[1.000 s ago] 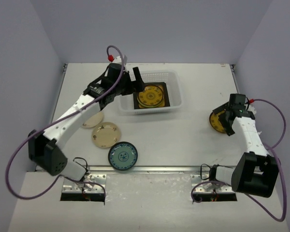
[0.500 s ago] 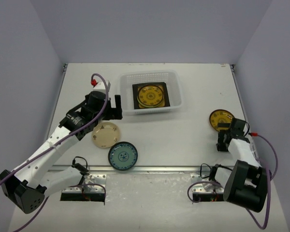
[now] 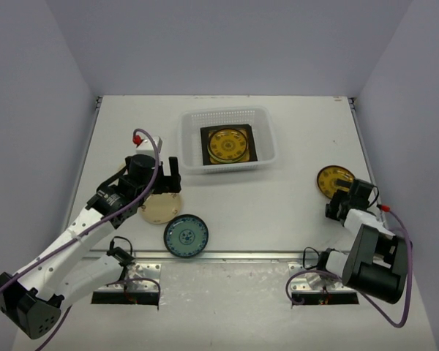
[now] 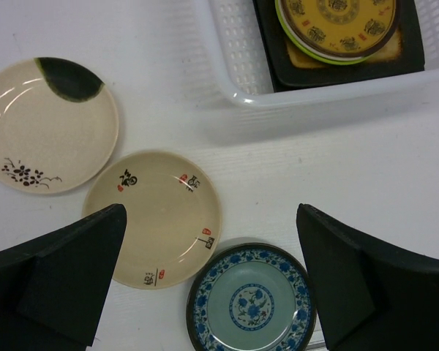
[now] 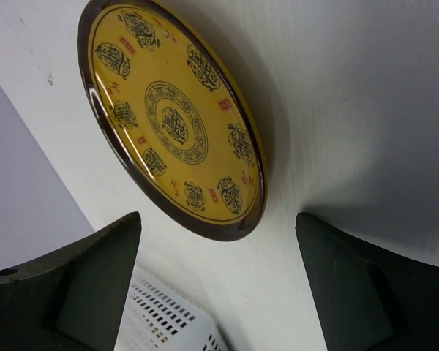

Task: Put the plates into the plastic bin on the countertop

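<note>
I face a pale lilac back wall. A left side wall meets that back wall at one corner, a right side wall at the other; opposite it lies a grey ledge.

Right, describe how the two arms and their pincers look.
The left arm and right arm have white links, black joints and bulky black bases. A purple cable with a red connector loops along each. The left pincer and right pincer each carry two broad, matte-black, wedge-shaped fingers.
</note>
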`<state>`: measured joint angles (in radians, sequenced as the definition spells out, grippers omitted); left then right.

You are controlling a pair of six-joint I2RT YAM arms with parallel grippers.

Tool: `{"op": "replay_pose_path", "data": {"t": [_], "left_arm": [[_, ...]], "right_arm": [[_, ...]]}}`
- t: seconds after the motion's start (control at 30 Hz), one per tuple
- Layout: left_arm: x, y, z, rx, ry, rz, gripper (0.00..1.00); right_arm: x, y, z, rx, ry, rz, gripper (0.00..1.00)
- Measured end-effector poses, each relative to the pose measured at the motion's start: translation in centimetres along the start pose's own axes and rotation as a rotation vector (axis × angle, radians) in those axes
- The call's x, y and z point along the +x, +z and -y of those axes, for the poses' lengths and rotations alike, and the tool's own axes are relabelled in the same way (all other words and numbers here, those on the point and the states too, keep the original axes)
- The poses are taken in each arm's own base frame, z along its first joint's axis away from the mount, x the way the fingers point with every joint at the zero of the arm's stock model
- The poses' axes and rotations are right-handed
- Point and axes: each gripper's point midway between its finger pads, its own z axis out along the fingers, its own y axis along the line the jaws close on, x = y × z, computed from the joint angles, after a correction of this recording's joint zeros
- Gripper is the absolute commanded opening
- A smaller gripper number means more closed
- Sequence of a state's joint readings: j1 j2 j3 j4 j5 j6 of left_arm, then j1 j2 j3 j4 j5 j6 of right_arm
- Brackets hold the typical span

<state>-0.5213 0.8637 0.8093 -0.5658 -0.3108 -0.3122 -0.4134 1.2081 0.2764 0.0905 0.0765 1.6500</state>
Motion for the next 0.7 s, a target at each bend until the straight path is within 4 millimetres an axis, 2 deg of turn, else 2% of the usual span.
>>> {"op": "replay_pose_path", "data": {"t": [0.27, 0.5, 0.63, 0.7], "left_arm": [[-0.7, -0.3, 0.2, 0.012, -0.01, 0.03, 1.0], [-0.7, -0.3, 0.1, 0.011, -0.012, 0.032, 1.0], [-0.8, -0.4, 0.1, 0.01, -0.014, 0.035, 1.0], [-0.8, -0.4, 0.1, 0.01, -0.014, 0.036, 1.0]], "right_arm": [[0.1, 1.0, -0.1, 0.006, 0.048, -0.022, 0.54], [0.4, 1.5, 0.9, 0.016, 0.057, -0.044, 0.13], [0.6, 1.5, 1.3, 0.004, 0.056, -0.058, 0.0], [0.7, 1.5, 1.1, -0.006, 0.053, -0.062, 0.0]]}}
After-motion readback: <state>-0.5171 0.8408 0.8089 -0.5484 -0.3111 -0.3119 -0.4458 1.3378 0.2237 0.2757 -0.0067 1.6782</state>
